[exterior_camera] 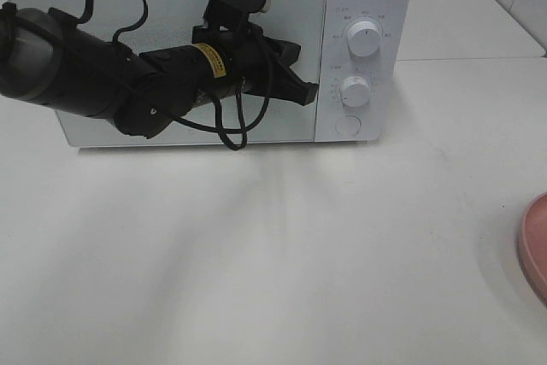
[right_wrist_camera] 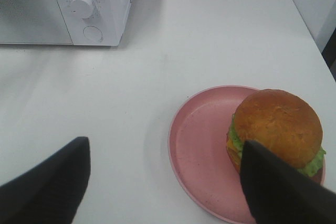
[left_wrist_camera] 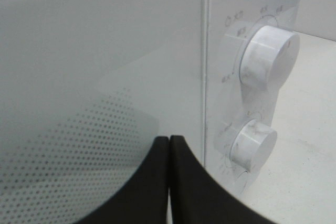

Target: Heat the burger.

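A white microwave (exterior_camera: 214,49) stands at the far side of the white table (exterior_camera: 273,245), its door shut and its control panel with two round knobs, the upper knob (exterior_camera: 365,40) and the lower knob (exterior_camera: 355,91), on the right of the overhead view, with a round button (exterior_camera: 347,125) below them. The left arm reaches in from the left of that view across the front of the door, and the left tool (exterior_camera: 309,94) sits at the door's right edge, just beside the seam where the door meets the panel. In the left wrist view the two black fingers (left_wrist_camera: 152,182) of this tool are pressed flat together with nothing between them, their tips close to the door's dotted glass and near the lower knob; whether they touch the door cannot be told. The burger (right_wrist_camera: 275,132), with its golden-brown bun, green lettuce and a sliver of yellow cheese, sits on a pink plate (right_wrist_camera: 202,150) on the table, well apart from the microwave and toward the right edge of the overhead view, where only the plate's rim shows. The burger lies off-centre on the plate. The right tool (right_wrist_camera: 165,184) hangs above the table and the plate with its fingers spread wide and empty, one dark finger in front of the burger's near side in the wrist view; contact there cannot be told.
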Tool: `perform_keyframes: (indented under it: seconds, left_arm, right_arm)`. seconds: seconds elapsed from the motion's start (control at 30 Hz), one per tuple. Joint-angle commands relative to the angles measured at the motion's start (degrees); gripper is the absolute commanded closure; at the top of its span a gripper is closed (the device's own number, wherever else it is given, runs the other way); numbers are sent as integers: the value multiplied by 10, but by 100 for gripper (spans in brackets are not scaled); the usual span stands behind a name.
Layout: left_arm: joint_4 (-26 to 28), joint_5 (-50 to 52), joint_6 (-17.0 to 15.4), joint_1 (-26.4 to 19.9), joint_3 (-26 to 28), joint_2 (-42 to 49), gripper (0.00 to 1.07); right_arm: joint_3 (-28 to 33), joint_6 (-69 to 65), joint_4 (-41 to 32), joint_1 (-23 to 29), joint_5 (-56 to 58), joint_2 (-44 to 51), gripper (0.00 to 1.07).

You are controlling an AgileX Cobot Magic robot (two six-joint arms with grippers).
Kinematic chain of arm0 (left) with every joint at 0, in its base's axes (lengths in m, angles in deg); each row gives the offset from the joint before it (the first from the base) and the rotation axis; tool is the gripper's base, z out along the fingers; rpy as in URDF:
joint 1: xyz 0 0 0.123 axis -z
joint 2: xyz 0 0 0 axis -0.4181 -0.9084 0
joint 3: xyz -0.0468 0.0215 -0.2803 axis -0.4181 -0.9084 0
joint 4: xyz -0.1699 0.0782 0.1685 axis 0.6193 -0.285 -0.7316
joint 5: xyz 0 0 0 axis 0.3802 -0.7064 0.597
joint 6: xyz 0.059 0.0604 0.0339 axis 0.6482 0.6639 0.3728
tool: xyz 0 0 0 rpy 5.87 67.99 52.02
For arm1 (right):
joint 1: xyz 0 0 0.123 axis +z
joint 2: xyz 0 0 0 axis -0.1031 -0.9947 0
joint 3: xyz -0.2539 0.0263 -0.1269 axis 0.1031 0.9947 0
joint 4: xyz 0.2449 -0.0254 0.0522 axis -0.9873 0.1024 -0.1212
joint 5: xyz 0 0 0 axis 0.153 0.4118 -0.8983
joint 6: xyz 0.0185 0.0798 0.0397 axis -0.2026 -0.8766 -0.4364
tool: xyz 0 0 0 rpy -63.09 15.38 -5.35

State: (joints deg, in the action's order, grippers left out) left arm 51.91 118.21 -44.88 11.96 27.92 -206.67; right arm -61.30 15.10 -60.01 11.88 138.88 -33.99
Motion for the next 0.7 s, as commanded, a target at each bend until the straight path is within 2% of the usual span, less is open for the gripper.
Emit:
perform_keyframes:
  seconds: [0.03, 0.17, 0.23, 0.3, 0.33, 0.43, 0.47, 0.5, 0.53, 0.57, 0.6, 0.63, 0.67, 0.7]
  left_arm:
    - [88, 2, -4, -13, 26, 7, 107]
    - [84, -47, -4, 8, 26, 26, 107]
    - [80, -136, -4, 35, 26, 56, 107]
    - [80, -166, -4, 43, 26, 65, 107]
    - [80, -224, -4, 58, 26, 81, 107]
    - [80, -254, -5, 65, 26, 88, 107]
    - [80, -309, -4, 77, 26, 100, 95]
    - [80, -366, -4, 89, 26, 109, 72]
    - [80, -366, -4, 89, 26, 109, 72]
    - [80, -397, -4, 96, 26, 114, 56]
    - [80, -397, -4, 96, 26, 114, 56]
    - [80, -452, -5, 105, 26, 121, 26]
    - [84, -500, -9, 112, 26, 127, 4]
    - [84, -500, -9, 112, 26, 127, 4]
  right_arm:
    - [1, 7, 1, -4, -5, 15, 32]
    - [1, 7, 1, -4, -5, 15, 32]
    - [1, 7, 1, -4, -5, 15, 32]
    - [1, 7, 1, -4, -5, 15, 32]
    - [1, 7, 1, -4, -5, 15, 32]
    - [1, 7, 1, -4, -5, 15, 32]
    - [1, 7, 1, -4, -5, 15, 32]
    - [1, 7, 1, -4, -5, 15, 32]
    - [1, 7, 1, -4, -5, 15, 32]
    - [1, 7, 1, -4, -5, 15, 32]
    - [1, 7, 1, -4, -5, 15, 32]
    - [1, 7, 1, -4, -5, 15, 32]
    - [1, 7, 1, -4, -5, 15, 32]
    - [1, 7, 1, -4, -5, 15, 32]
